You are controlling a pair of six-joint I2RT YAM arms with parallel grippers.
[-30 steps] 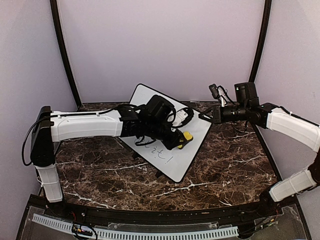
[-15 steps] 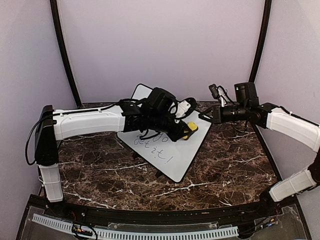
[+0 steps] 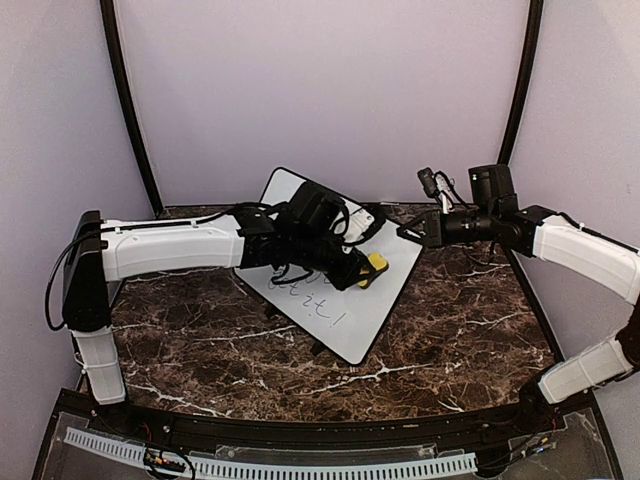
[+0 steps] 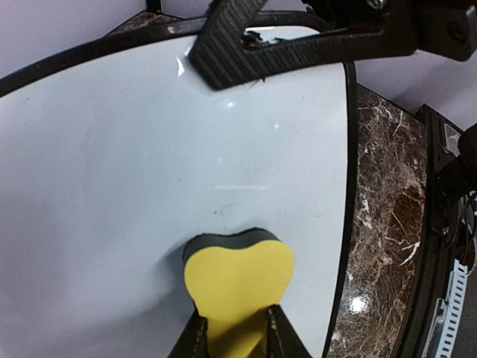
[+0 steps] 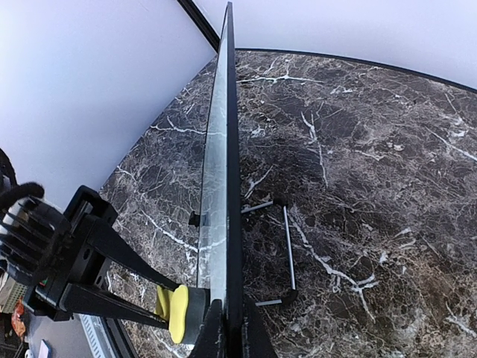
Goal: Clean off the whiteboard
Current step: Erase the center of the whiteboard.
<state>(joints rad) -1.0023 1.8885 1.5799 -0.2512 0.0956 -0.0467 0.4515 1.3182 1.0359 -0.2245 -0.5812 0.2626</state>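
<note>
The whiteboard (image 3: 345, 320) sits slantwise near the middle of the dark marble bench (image 3: 460, 340), propped on its wire stand (image 5: 285, 253). Blue handwriting (image 3: 305, 297) covers its lower half. The left hand (image 3: 362, 273) is closed tight on a yellow eraser (image 3: 376, 265) and presses the eraser's dark pad against the board's white face near the right edge. In the left wrist view the surface around the pad is clean. The right hand (image 3: 412, 235) is clamped shut on the board's thin black frame at its right corner, and its own camera sees the board edge-on.
</note>
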